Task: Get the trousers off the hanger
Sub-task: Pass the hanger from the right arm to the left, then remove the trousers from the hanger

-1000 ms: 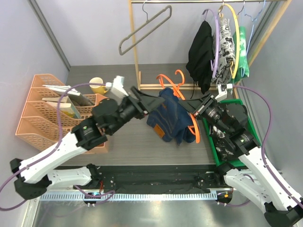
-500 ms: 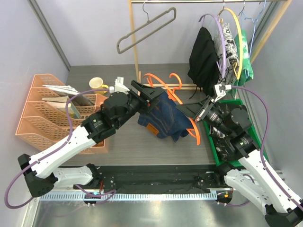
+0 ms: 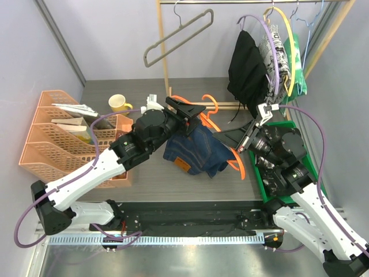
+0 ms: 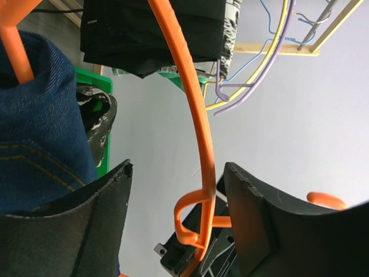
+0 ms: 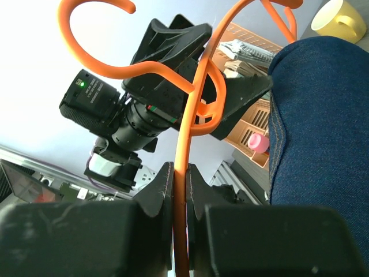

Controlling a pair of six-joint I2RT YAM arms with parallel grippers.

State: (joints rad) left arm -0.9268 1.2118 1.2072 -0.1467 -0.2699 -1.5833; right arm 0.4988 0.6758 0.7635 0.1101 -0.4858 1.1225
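Observation:
Navy denim trousers (image 3: 193, 149) hang over an orange hanger (image 3: 238, 160) held high over the table. My right gripper (image 5: 180, 173) is shut on the hanger's thin bar, seen from above at the hanger's right end (image 3: 243, 140). My left gripper (image 3: 189, 113) is open at the hanger's hook end. In the left wrist view the orange bar (image 4: 196, 115) runs between its fingers (image 4: 262, 222), close to the right one, with the denim (image 4: 40, 133) at the left finger. Black trousers (image 3: 248, 63), newspaper-print ones (image 3: 278, 49) and green ones (image 3: 297, 72) hang on the rack.
An empty grey hanger (image 3: 173, 37) hangs on the wooden rack (image 3: 166, 69). A yellow mug (image 3: 119, 103) and orange file trays (image 3: 52, 138) stand at the left. A green bin (image 3: 301, 167) at the right holds a black-and-white marbled garment (image 4: 97, 118).
My left gripper has swung right and down to the hanger's hook end. The denim has slid down and left along the hanger. The right gripper keeps its grip.

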